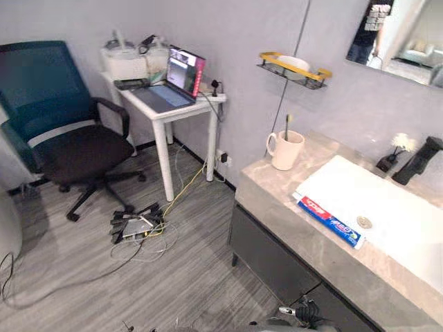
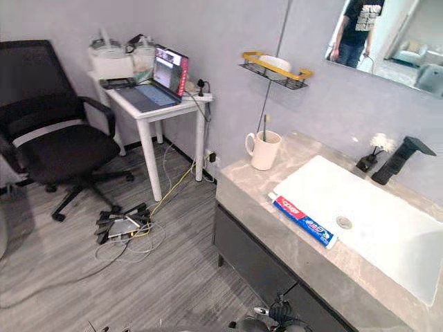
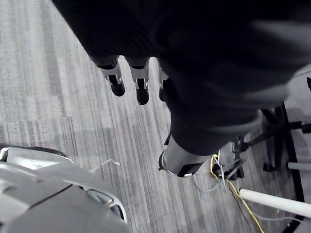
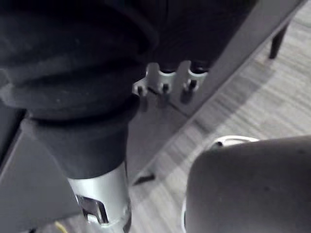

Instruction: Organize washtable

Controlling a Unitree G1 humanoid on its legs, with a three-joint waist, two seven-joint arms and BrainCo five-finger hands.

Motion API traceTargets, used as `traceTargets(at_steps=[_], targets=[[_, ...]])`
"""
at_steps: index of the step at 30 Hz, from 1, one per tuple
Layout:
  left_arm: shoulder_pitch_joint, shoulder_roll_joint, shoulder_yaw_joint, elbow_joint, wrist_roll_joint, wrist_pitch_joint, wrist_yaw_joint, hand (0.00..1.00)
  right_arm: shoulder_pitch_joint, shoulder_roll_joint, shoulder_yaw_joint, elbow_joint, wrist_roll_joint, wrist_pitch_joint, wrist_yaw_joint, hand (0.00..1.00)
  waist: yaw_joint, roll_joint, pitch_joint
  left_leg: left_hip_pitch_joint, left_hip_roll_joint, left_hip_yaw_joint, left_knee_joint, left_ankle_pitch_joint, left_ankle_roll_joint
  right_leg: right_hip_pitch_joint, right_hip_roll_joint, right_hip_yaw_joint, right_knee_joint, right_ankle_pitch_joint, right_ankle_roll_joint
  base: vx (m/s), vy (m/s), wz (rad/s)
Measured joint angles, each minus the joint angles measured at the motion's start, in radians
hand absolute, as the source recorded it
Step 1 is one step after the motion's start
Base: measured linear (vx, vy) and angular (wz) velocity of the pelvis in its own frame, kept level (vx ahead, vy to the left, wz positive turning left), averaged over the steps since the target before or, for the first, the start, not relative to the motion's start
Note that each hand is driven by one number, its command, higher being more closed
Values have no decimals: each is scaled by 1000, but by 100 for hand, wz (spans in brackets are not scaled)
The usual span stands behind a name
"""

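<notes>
A grey marble washtable [image 1: 271, 196] with a white sink [image 1: 387, 207] stands at the right. A cream mug [image 1: 285, 150] holding a toothbrush [image 1: 287, 126] sits on its far left corner. A red and blue toothpaste tube [image 1: 328, 220] lies along the sink's left rim. A black faucet [image 1: 417, 160] and a small dark bottle with white flowers [image 1: 392, 156] stand behind the sink. A yellow-rimmed wall shelf [image 1: 294, 69] hangs above the mug. My left hand [image 3: 141, 87] hangs open over the wood floor. My right hand [image 4: 165, 81] hangs open beside the dark cabinet front, holding nothing.
A black office chair [image 1: 62, 135] stands at the left. A white side table [image 1: 173, 104] with a laptop [image 1: 181, 76] and appliances is against the wall. Power strips and cables [image 1: 137, 225] lie on the floor between. A person [image 2: 356, 31] shows in the mirror.
</notes>
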Motion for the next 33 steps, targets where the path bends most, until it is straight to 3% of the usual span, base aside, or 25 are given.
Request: traceTargets(at_steps=[1, 2, 4, 6, 10, 11, 12, 13, 15, 17, 18, 22, 25, 26, 29, 30, 31, 32, 33], targets=[[7, -24, 0, -4, -2, 0, 1, 0, -4, -14, -1, 0, 2, 1, -1, 0, 8, 33, 3, -84, 34, -62, 171, 78, 5, 13, 42, 37, -4, -19, 1, 266, 32, -94], [13, -24, -3, -5, -4, 0, 2, 0, -4, -8, -1, 1, 2, 4, -1, 0, 13, 39, -2, -107, 41, -83, 229, 118, 5, 21, 52, 61, -7, -27, -6, 303, 88, -123], [20, -30, -11, -19, -9, -1, 2, 0, -5, -1, -16, 1, 2, 7, -1, 0, 18, 44, -8, -148, 54, -112, 277, 126, 9, 40, 70, 99, -33, -32, -1, 273, 77, -77], [22, -32, -24, -48, -13, -3, 1, 0, -6, 7, -47, 13, 0, 17, -1, 0, 23, 37, -9, -213, 95, -142, 161, 78, 1, 59, 76, 119, -87, -25, 28, 228, 91, -29], [28, -37, -40, -57, -18, -6, 2, 0, -15, 19, -101, 39, -8, 24, -1, 0, 25, 29, -9, -208, 133, -169, -160, 84, 1, 99, 35, 118, -119, -28, 79, 256, 229, 4], [28, -36, -52, -57, -18, -6, 3, 0, -15, 21, -119, 40, -9, 25, 0, 0, 25, 34, -10, -199, 130, -166, -242, 98, -20, 106, 11, 117, -119, -40, 107, 274, 395, 20], [27, -27, -57, -56, -19, -6, 2, 0, -15, 31, -138, 42, -10, 26, -1, 0, 25, 24, -11, -201, 102, -152, -240, 139, -52, 112, -29, 118, -114, -53, 140, 288, 425, 24], [26, -17, -61, -57, -18, -8, 2, 0, -12, 33, -152, 46, -10, 27, -1, 0, 23, 21, -17, -203, 72, -147, -239, 131, -39, 112, -59, 117, -112, -56, 157, 317, 433, 31], [19, 16, -100, -51, -18, -9, 2, 0, -10, 48, -173, 49, -13, 32, 3, 0, 26, -16, -28, -219, -2, -137, -223, 95, 7, 109, -135, 110, -91, -38, 191, 368, 473, 40], [18, 25, -108, -46, -19, -12, 2, 0, -22, 53, -179, 49, -20, 43, 8, 0, 26, -27, -16, -202, -50, -123, -219, 65, 44, 80, -185, 102, 1, -13, 149, 269, 376, 24], [19, 25, -109, -39, -22, -11, 2, 0, -35, 50, -179, 51, -37, 47, 13, 0, 25, -12, -6, -169, -64, -115, -228, 53, 61, 56, -211, 93, 75, 18, 116, 228, 281, -1], [23, 31, -117, -18, -23, -16, 1, 0, -44, 46, -144, 68, -48, 44, 17, 0, 25, -9, -5, -35, -59, -66, -343, 56, 77, 46, -165, 8, 80, -1, 142, 157, 173, -24], [16, 37, -101, -3, -22, -16, -7, 0, -38, 48, -119, 67, -43, 36, 8, 0, 20, -24, -9, -26, -92, -55, -351, 49, 68, 43, -127, -6, -50, 32, 99, 96, -28, -13], [13, 33, -99, -2, -21, -16, -9, 0, -37, 47, -114, 67, -43, 34, 5, 0, 20, -22, -12, -32, -92, -59, -343, 46, 65, 41, -123, 5, -53, 27, 103, 96, -76, 7], [0, 6, -47, -14, -12, -16, -21, 0, -38, 38, -105, 60, -38, 17, 0, 0, 27, -10, 9, -94, -62, -93, -158, 31, 37, 50, -107, 11, -51, -34, 113, 29, -52, 3], [0, -10, -34, -17, -13, -15, -20, 0, -37, 25, -96, 49, -37, 17, 0, 0, 27, 3, 21, -165, -39, -156, 17, 46, 13, 53, -79, 26, -22, -53, 105, -42, -33, -31], [12, -16, -31, -18, -13, -15, -20, 0, -37, 22, -94, 49, -37, 19, -1, 0, 31, 10, 21, -186, -35, -195, 80, 62, -4, 55, -68, 44, -8, -61, 102, 130, 467, -375], [40, -7, -31, -44, -32, -28, -16, 0, -42, 24, -35, 74, -36, 27, -23, 0, 49, -10, -8, -101, -77, -408, -115, -106, -24, -31, 37, 357, -64, 28, 169, 160, 572, -363], [33, -6, -43, -44, -32, -30, -16, 0, -42, 21, -35, 82, -37, 27, -23, 0, 51, -8, -9, -99, -84, -407, -115, -106, -23, -22, 31, 356, -86, 38, 178, 152, 587, -341]])
